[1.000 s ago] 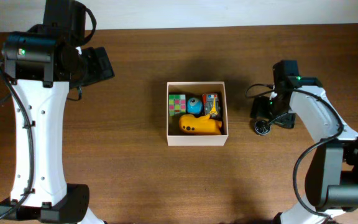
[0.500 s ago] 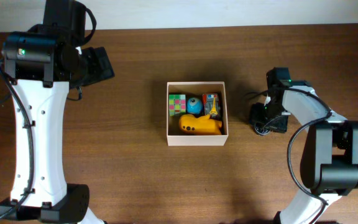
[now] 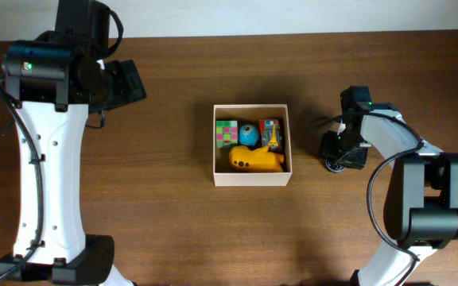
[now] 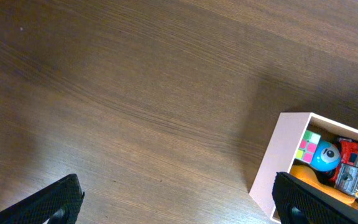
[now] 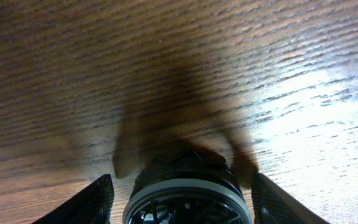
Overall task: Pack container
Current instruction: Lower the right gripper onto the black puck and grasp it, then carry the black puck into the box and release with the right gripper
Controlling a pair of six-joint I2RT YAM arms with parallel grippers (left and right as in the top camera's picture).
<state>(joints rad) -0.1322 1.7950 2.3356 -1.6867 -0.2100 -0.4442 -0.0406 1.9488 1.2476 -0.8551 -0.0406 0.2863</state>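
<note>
The right end effector [image 5: 185, 190] is hanging low over the bench [image 5: 73, 74] with its fingers spread to either side of a small black wheel [image 5: 188, 186]. The wheel has a grey rim, and the bottom edge of the wrist view is cutting off its lower part. A thin strip of wood is showing between the wheel and one finger. On the other side, the finger is sitting right against the rim, and whether it is touching is hard to make out. Overhead, the end effector is covering most of the wheel, so only a pale arc is peeking out.

The left end effector [image 4: 176, 186] is hovering high above bare bench, its fingers wide apart with nothing between them. Only the two dark tips are showing in the bottom corners of its view.

The container [image 3: 253, 181] is sitting in the middle of the bench, between the arms and well apart from both. It is lying nearer the right end effector. Inside, a multicoloured cube [image 3: 227, 133], a blue ball [image 3: 249, 135] and a red and orange toy [image 3: 270, 131] are lining the far side. A yellow toy [image 3: 254, 160] is lying along the near side. The shapes of the last two are large enough to make out.
</note>
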